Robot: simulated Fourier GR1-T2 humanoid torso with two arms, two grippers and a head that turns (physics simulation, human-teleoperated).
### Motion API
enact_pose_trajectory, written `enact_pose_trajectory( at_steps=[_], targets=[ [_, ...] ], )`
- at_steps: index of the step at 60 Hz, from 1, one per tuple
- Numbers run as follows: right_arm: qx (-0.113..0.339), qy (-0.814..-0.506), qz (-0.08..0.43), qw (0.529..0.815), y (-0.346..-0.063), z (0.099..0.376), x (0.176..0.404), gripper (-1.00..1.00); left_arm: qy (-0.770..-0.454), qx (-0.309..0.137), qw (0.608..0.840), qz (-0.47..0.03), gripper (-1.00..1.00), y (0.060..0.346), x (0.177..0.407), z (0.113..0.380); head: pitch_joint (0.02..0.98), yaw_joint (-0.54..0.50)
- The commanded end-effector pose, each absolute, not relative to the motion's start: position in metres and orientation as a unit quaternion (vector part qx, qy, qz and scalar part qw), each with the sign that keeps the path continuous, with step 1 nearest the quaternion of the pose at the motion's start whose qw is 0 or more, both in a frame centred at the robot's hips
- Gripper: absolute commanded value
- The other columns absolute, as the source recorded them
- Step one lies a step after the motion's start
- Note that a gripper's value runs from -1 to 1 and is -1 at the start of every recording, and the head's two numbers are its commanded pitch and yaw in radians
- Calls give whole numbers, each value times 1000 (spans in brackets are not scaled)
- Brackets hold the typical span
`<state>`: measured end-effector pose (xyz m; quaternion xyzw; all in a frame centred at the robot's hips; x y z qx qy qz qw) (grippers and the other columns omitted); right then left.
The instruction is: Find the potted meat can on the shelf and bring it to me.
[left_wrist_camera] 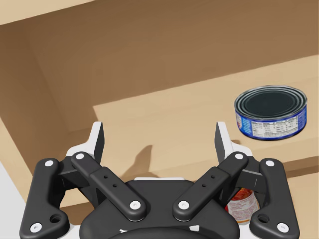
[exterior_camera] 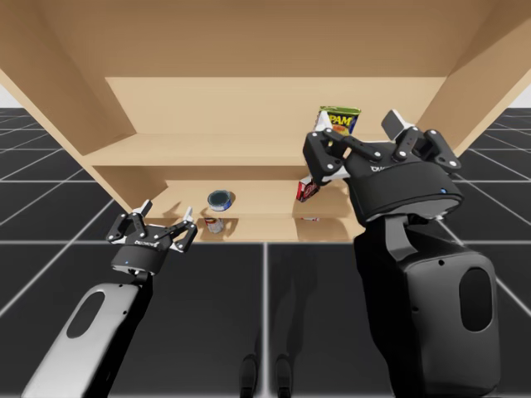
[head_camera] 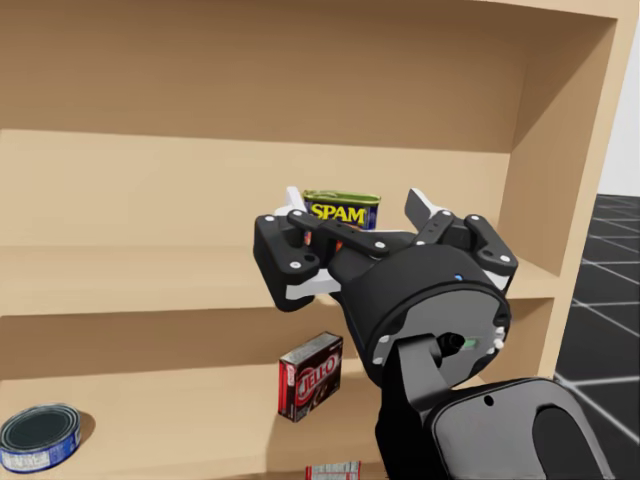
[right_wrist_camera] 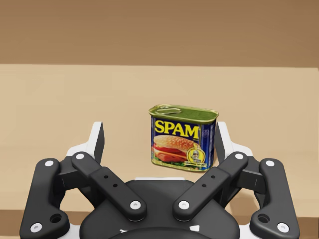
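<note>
Tan wooden shelf point(exterior_camera: 249, 153) boards rise over a dark gridded floor, and the rectangular potted meat can point(right_wrist_camera: 182, 137) with its blue label and green-gold lid stands upright on the upper board, toward the shelf's right side.

My right gripper point(right_wrist_camera: 159, 134) is raised level with it, fingers spread wide and holding nothing. The can sits just ahead of the gap between them, nearer one finger than the other. I judge this to be the end of the approach, with the grasp not yet made. The next move calls for pushing forward until the can's sides lie between the fingers, centring on it, then closing squarely so that it does not tip backward.

My left gripper point(left_wrist_camera: 159, 137) hangs wide open and empty at the lower shelf, near a flat round blue tin point(left_wrist_camera: 269, 113) and a small red-labelled can point(left_wrist_camera: 242, 204) below.

The meat can's label carries large yellow lettering above a picture of a sandwich. A small red box point(head_camera: 310, 376) on the lower board shows white lettering, and the round tin has fine print.
</note>
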<state>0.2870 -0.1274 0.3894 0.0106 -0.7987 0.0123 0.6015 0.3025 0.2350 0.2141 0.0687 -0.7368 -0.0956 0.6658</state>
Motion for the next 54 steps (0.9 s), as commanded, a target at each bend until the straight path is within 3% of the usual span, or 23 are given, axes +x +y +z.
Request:
enact_pose_trajectory(
  at_steps=[1, 32, 54],
  targets=[
    [-11, -735, 2, 678, -123, 376, 314, -1000, -737, 69, 666, -94, -1000, 236, 303, 215, 296, -231],
    [-52, -712, -16, 701, -132, 373, 383, -1000, -740, 68, 664, -85, -1000, 241, 303, 217, 311, -218],
    [-53, -708, -9, 704, -132, 374, 405, -950, -741, 68, 663, -82, -1000, 243, 303, 218, 314, -218]
  ],
)
